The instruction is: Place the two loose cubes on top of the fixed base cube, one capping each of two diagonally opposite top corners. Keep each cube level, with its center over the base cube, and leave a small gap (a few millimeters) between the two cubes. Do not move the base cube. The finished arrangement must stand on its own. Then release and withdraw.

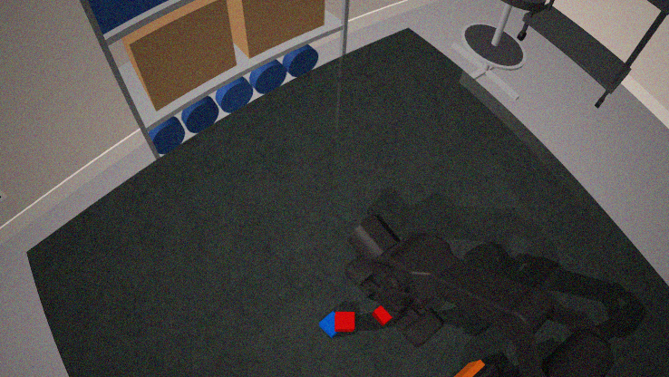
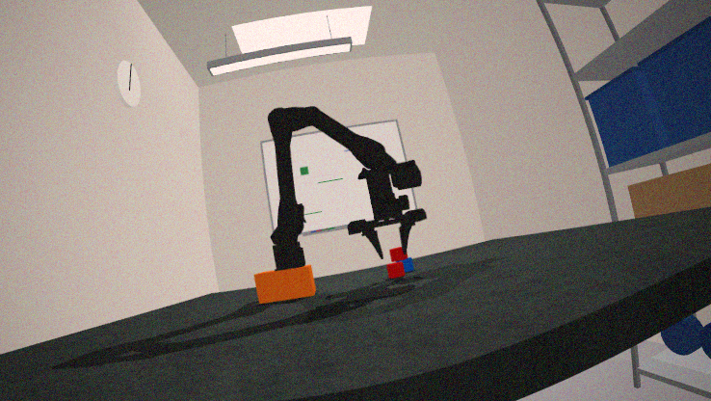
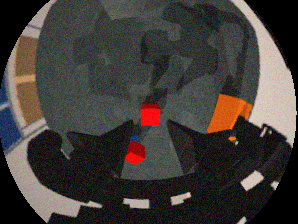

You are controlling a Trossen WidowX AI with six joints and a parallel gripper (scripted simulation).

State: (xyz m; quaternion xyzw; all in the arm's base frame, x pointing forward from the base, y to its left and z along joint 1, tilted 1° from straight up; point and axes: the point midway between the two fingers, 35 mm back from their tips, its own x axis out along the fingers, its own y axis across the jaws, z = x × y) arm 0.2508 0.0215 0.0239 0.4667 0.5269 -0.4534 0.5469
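I'm holding the gripper (image 1: 391, 295) (image 2: 393, 255) (image 3: 150, 121) open, with nothing between its fingers, low beside the cubes. In the top view, one red cube (image 1: 344, 322) (image 2: 397, 254) (image 3: 135, 152) is resting on the blue base cube (image 1: 327, 323) (image 2: 408, 264) (image 3: 134, 139), toward its 3 o'clock corner. The loose red cube (image 1: 382, 315) (image 2: 395, 270) (image 3: 150, 115) is sitting apart at 3 o'clock from that stack, down on the dark tabletop (image 1: 225, 225) (image 2: 348, 348) (image 3: 70, 90). I'm seeing the orange block (image 1: 470, 368) (image 2: 284, 284) (image 3: 226, 114) under the arm (image 1: 491, 299) (image 2: 284, 173), at 5 o'clock from the cubes.

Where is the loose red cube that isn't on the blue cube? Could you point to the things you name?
In the top view, the loose red cube (image 1: 381, 315) (image 2: 395, 270) (image 3: 150, 115) lies on the dark tabletop (image 1: 210, 225) (image 2: 448, 318), right of the blue base cube (image 1: 326, 323) (image 2: 408, 264) (image 3: 134, 138).
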